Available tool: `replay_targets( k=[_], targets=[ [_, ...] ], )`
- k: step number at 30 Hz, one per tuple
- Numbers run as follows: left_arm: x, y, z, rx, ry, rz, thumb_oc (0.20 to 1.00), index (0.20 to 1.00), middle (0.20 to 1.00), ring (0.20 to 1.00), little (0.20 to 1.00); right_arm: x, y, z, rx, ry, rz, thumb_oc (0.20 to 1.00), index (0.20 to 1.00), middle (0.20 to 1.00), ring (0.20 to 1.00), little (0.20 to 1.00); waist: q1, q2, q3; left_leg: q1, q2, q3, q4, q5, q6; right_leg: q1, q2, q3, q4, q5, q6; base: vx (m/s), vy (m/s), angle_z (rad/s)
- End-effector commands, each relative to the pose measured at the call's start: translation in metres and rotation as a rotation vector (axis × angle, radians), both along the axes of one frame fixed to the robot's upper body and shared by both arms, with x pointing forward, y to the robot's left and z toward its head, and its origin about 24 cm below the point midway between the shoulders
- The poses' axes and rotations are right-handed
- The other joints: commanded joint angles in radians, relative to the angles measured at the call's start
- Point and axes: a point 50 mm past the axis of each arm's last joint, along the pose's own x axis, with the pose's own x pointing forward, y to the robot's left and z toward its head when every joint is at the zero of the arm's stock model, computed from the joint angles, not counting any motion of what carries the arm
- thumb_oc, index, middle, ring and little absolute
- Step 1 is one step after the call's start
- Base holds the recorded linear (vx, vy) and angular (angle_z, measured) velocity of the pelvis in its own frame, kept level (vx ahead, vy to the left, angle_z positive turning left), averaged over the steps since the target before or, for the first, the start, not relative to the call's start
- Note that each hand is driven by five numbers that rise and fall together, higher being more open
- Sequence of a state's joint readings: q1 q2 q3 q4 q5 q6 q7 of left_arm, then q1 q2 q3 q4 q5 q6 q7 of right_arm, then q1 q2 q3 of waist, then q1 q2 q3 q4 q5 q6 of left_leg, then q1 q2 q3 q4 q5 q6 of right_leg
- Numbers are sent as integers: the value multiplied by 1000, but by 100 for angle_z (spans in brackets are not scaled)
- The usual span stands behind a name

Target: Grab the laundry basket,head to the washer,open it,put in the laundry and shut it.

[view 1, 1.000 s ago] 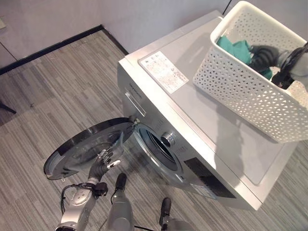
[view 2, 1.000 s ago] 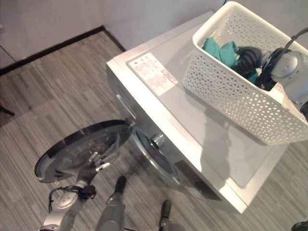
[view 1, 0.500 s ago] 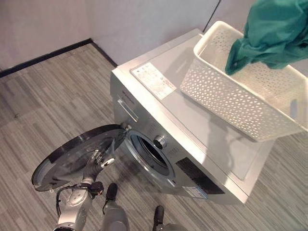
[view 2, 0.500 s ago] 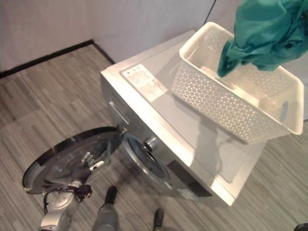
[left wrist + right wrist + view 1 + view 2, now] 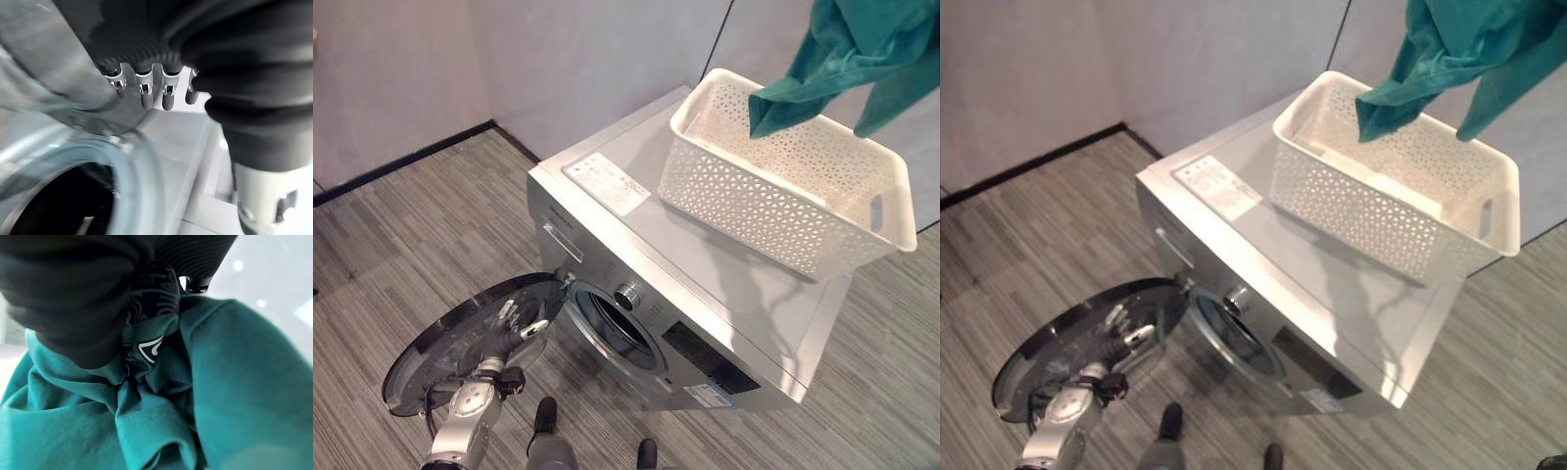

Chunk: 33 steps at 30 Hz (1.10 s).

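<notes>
A silver washer (image 5: pixel 705 264) stands with its round door (image 5: pixel 435 367) swung wide open to the left, and the dark drum opening (image 5: pixel 619 331) is exposed. My left hand (image 5: pixel 516 328) rests on the inner side of the door with its fingers (image 5: pixel 143 93) fairly straight against the door glass (image 5: pixel 73 161). On top of the washer sits a white perforated laundry basket (image 5: pixel 773 201), and nothing shows inside it. A teal garment (image 5: pixel 862 49) hangs in the air above the basket's far right. It is bunched up against my right hand (image 5: pixel 73 293), which is shut on the garment (image 5: pixel 234 391).
A white label (image 5: pixel 607 183) lies on the washer top left of the basket. A knob (image 5: pixel 626 296) and a dark panel (image 5: pixel 710 360) sit on the washer front. The grey wall (image 5: pixel 558 59) with a dark skirting runs behind. Striped floor (image 5: pixel 411 235) stretches to the left.
My right hand has lifted the teal garment out of the basket and up above it. The camera has pulled back. My left hand stays on the open door.
</notes>
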<state>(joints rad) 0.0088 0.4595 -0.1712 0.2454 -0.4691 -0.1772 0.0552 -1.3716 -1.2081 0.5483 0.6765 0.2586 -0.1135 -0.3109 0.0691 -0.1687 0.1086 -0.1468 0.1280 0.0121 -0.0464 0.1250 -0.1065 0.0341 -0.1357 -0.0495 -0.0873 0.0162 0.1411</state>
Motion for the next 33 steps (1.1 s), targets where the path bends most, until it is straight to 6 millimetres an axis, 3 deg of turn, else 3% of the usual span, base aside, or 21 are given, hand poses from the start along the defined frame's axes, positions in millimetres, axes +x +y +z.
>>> replay_targets(
  k=[1, 12, 13, 14, 15, 16, 19, 20, 21, 24, 26, 27, 32, 33],
  targets=[
    [22, -11, 40, 65, -197, -83, 1000, 1000, 1000, 1000, 1000, -32, 2, 44, 35, -275, -22, 200, 200, 200, 200, 200, -12, -29, -48, 34, 86, -29, 77, -161, -10, 29, -98, -15, 40, -7, 69, -9, 75, -17],
    [26, -27, 57, 138, -250, -204, 1000, 1000, 1000, 1000, 1000, -43, 10, 51, 40, -378, -25, 200, 200, 200, 200, 200, -64, -10, -48, 21, 35, 12, 251, -287, 44, -6, -152, 66, 86, 55, 95, -58, 140, -19],
    [29, -30, 60, 142, -263, -212, 1000, 1000, 1000, 1000, 1000, -46, 7, 52, 59, -405, -39, 200, 200, 200, 200, 200, -86, -4, -36, 16, 13, 20, 264, -298, 58, -32, -169, 88, 109, 111, 103, -114, 149, -19],
    [30, -30, 60, 143, -265, -213, 1000, 1000, 1000, 1000, 1000, -47, 7, 52, 60, -407, -40, 200, 200, 200, 200, 200, -82, -6, -35, 12, 10, 23, 270, -300, 61, -36, -172, 93, 108, 114, 105, -334, 315, -16],
    [36, -31, 68, 151, -297, -202, 1000, 1000, 1000, 1000, 1000, -47, 8, 52, 92, -441, -44, 200, 200, 200, 200, 200, -108, 10, -10, 4, -1, 57, 289, -319, 74, -93, -202, 100, 115, 240, 118, -253, 184, -14],
    [36, -30, 69, 152, -300, -201, 1000, 1000, 1000, 1000, 1000, -48, 8, 53, 92, -444, -43, 200, 200, 200, 200, 200, -107, 8, -9, -1, -3, 61, 290, -312, 76, -99, -204, 105, 112, 248, 119, -323, 278, -28],
    [37, -17, 73, 181, -306, -153, 1000, 1000, 1000, 1000, 1000, -53, 11, 59, 89, -470, -20, 200, 200, 200, 200, 200, -105, 39, -6, -6, -4, 108, 282, -308, 97, -103, -204, 5, 135, 165, 82, -172, 195, -53],
    [37, -17, 73, 181, -307, -152, 1000, 1000, 1000, 1000, 1000, -53, 12, 60, 89, -471, -19, 200, 200, 200, 200, 200, -106, 38, -6, -8, -6, 109, 280, -301, 97, -107, -206, 6, 136, 167, 81, -181, 202, -83],
    [33, -5, 70, 201, -283, -114, 1000, 1000, 1000, 1000, 1000, -52, 15, 59, 74, -461, -6, 200, 200, 200, 200, 200, -95, 54, -12, 2, -9, 139, 259, -289, 109, -92, -189, -50, 198, 105, 66, -162, 184, -87],
    [25, 13, 67, 237, -254, -48, 1000, 1000, 1000, 1000, 1000, -51, 17, 56, 45, -443, 0, 200, 200, 200, 200, 200, -73, 69, -21, 19, -18, 186, 214, -254, 127, -70, -157, -97, 324, 22, 43, -156, 152, -81],
    [24, 14, 66, 239, -252, -47, 1000, 1000, 1000, 1000, 1000, -51, 17, 54, 46, -441, 1, 200, 200, 200, 200, 200, -71, 65, -20, 25, -19, 189, 211, -254, 126, -73, -159, -93, 334, 15, 43, -100, 43, -68],
    [15, 29, 68, 266, -248, 3, 1000, 1000, 1000, 1000, 1000, -53, 15, 51, 27, -437, -9, 200, 200, 200, 200, 200, -50, 66, -36, 26, -34, 222, 195, -234, 140, -25, -130, -116, 405, -32, 31, -138, 46, -65],
    [7, 37, 77, 293, -264, 5, 1000, 1000, 1000, 1000, 1000, -54, 9, 38, 25, -420, -11, 200, 200, 200, 200, 200, -15, 41, -50, -20, -51, 249, 222, -206, 136, 60, -72, -93, 393, -90, 25, -176, -67, -54],
    [5, 38, 82, 283, -282, 3, 1000, 1000, 1000, 1000, 1000, -54, 11, 36, 21, -423, 3, 200, 200, 200, 200, 200, 2, 38, -47, -38, -36, 265, 244, -201, 126, 90, -63, -111, 357, -150, 4, -201, -242, -18]
  ],
)
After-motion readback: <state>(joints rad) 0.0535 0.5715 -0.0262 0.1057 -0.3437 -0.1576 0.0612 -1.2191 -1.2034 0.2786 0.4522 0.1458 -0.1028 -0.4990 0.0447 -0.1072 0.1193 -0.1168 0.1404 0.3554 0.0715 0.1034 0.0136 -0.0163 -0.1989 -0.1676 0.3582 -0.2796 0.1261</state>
